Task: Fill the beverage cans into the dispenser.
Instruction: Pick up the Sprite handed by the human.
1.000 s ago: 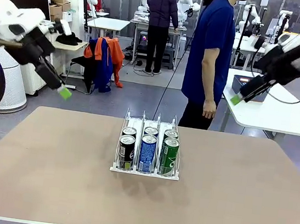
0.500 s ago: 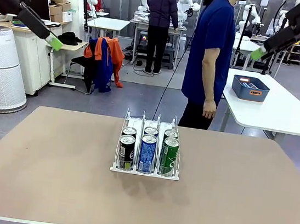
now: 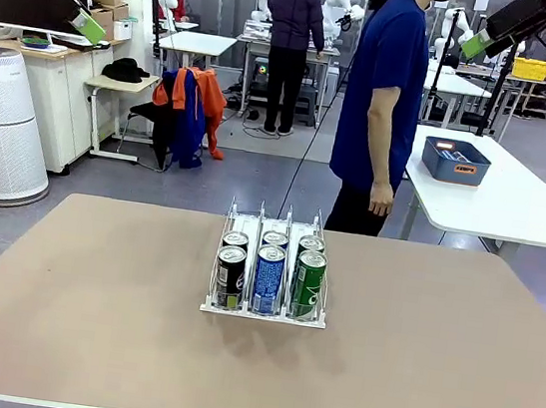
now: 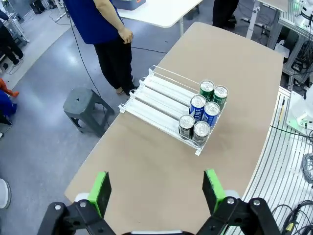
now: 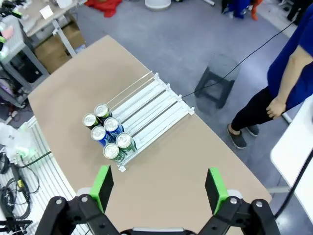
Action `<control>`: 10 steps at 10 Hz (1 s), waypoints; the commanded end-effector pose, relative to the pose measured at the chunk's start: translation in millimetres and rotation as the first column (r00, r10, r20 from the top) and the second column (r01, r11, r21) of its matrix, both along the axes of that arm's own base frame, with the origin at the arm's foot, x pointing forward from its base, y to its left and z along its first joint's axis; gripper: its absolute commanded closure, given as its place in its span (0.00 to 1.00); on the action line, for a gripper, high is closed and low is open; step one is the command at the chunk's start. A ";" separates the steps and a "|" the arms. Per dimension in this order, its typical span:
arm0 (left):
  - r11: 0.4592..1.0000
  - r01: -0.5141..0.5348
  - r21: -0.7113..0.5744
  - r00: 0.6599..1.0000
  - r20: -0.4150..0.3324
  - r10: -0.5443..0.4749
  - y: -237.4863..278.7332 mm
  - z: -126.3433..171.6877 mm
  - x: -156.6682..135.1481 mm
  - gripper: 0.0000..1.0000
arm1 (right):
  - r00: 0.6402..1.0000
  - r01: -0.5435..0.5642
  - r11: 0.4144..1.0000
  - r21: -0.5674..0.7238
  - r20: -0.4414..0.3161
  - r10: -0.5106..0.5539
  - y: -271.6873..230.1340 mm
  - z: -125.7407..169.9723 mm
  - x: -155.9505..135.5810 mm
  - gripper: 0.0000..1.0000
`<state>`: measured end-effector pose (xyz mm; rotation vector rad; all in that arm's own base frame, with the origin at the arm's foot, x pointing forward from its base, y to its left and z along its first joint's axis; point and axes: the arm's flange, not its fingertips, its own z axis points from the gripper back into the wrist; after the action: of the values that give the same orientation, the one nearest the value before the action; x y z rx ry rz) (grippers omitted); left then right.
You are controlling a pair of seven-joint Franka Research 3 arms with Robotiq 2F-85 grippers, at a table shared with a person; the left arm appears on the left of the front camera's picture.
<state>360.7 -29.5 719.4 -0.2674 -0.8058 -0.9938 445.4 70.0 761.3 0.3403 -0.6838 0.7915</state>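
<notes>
Since six beverage cans (image 3: 268, 276) stand two deep at the near end of the three-lane dispenser (image 3: 264, 314) mid-table, I judge filling done or nearly so, far lane ends vacant; my left gripper (image 4: 156, 188) and right gripper (image 5: 160, 188) hang high, jaws apart and empty, with open table (image 3: 86, 320) to the dispenser's left, right and front.

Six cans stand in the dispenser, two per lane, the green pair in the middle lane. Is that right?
No. The front view shows the blue pair in the middle lane of the dispenser; the green pair stands in the right lane.
</notes>
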 end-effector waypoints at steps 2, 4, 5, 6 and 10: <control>1.000 0.003 -0.001 1.000 -0.013 -0.003 -0.1 -6.7 2.0 0.00 | 1.000 -0.022 1.000 0.010 -0.011 0.022 -4.0 -7.9 0.4 0.00; 1.000 0.003 -0.001 1.000 -0.013 -0.003 -0.1 -6.7 2.0 0.00 | 1.000 -0.022 1.000 0.010 -0.011 0.022 -4.0 -7.9 0.4 0.00; 1.000 0.003 -0.001 1.000 -0.013 -0.003 -0.1 -6.7 2.0 0.00 | 1.000 -0.022 1.000 0.010 -0.011 0.022 -4.0 -7.9 0.4 0.00; 1.000 0.003 -0.001 1.000 -0.013 -0.003 -0.1 -6.7 2.0 0.00 | 1.000 -0.022 1.000 0.010 -0.011 0.022 -4.0 -7.9 0.4 0.00; 1.000 0.003 -0.001 1.000 -0.013 -0.003 -0.1 -6.7 2.0 0.00 | 1.000 -0.022 1.000 0.010 -0.011 0.022 -4.0 -7.9 0.4 0.00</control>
<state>362.6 -30.2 716.2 -0.2703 -0.7975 -0.9937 446.1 69.5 757.3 0.3448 -0.6740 0.7941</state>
